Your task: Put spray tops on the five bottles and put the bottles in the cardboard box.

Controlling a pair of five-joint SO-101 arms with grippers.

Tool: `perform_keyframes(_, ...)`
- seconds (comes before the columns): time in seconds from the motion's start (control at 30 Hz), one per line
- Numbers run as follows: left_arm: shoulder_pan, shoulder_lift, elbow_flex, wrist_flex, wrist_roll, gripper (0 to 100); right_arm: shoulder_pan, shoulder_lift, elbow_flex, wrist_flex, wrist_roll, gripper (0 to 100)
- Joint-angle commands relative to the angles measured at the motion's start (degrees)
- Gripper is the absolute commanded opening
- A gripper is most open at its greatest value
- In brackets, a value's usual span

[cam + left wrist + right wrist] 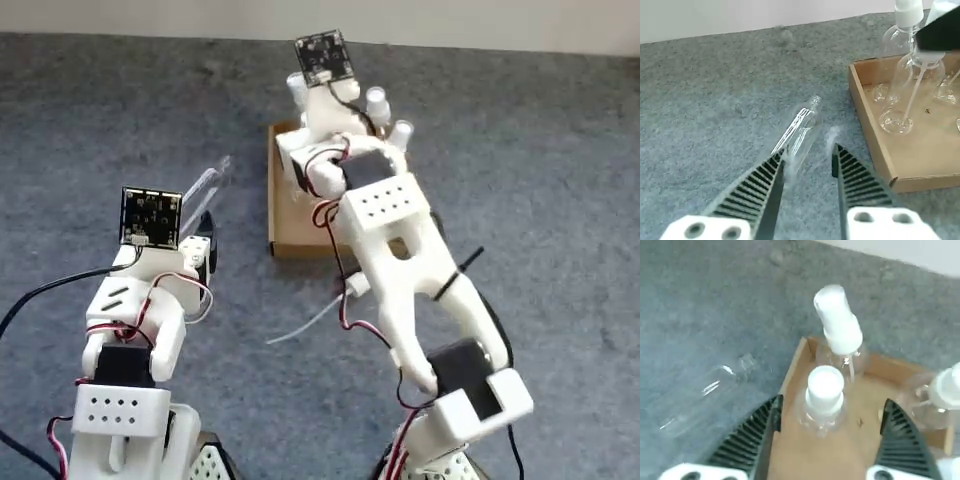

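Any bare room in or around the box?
The box is bare in its near half, as is carpet right of it. Crowded: capped bottles at its far end under the right gripper; uncapped bottle to its left.

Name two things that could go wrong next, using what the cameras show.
First, the capless bottle lies on its side by the open fingers of the left gripper; it may roll or slip as they close. Second, the right gripper straddles a capped bottle in the cardboard box, with a neighbouring bottle close by; a careless move could knock either over.
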Motion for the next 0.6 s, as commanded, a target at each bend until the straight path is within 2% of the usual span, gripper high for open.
perform_keyframes(0.0,0.3,0.4,-1.0,-1.1,-0.1,10,-0.5,-9.8,-4.3,3.2,0.5,22.2)
perform_keyframes(0.13,0.2,2.0,-5.0,0.2,-0.3,10,0.1,-18.8,1.3,9.5,0.9,14.9)
perform_keyframes(0.27,0.1,11.8,-14.0,7.0,-1.3,10,3.2,-27.6,10.2,18.2,8.5,14.2)
perform_keyframes(0.4,2.6,26.0,-27.1,17.9,-9.1,10,11.6,-35.9,20.4,24.0,13.5,14.2)
perform_keyframes(0.57,13.8,42.7,-43.7,31.5,-16.7,11,26.5,-43.6,36.0,26.1,19.6,14.2)
